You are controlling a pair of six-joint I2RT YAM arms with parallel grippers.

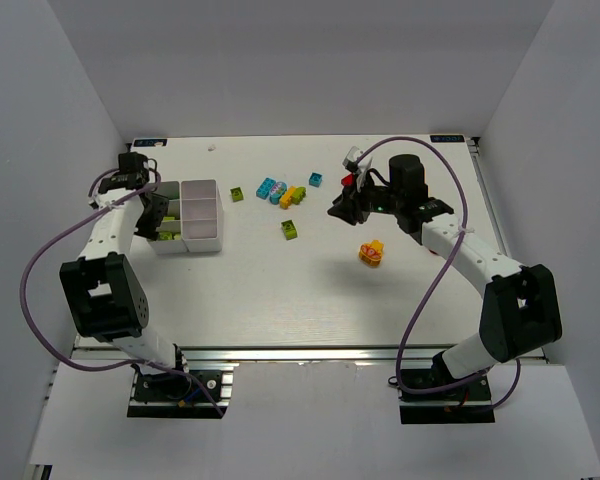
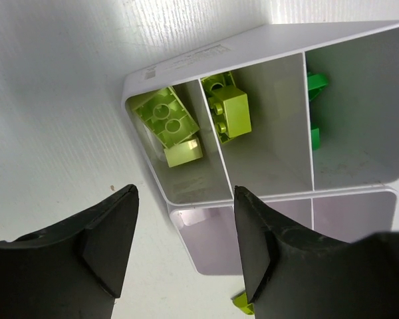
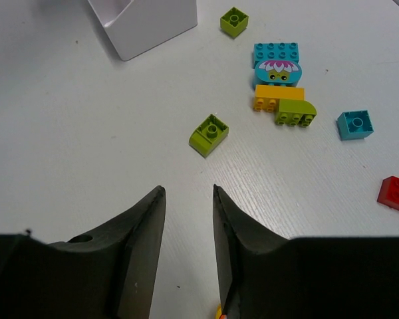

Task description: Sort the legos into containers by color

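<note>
Left tool [image 2: 185, 206] is held wide and empty over the tray [image 2: 253, 41], where lime bricks [image 2: 165, 119] are kept together by colour. Right tool [image 3: 188, 199] is narrow and empty; a lime brick [image 3: 209, 135] is seen at its twelve o'clock, likely wanted next.

From where I stand, the left arm [image 1: 110, 225] runs up the left side. Its wrist is folded back so the left tool [image 2: 184, 199] points downward, fingers spread wide apart. The right arm [image 1: 470, 255] rises to a high elbow, then stretches forward and inward. The right tool [image 3: 188, 199] tilts down toward the middle, its two fingers only a narrow gap apart.
</note>
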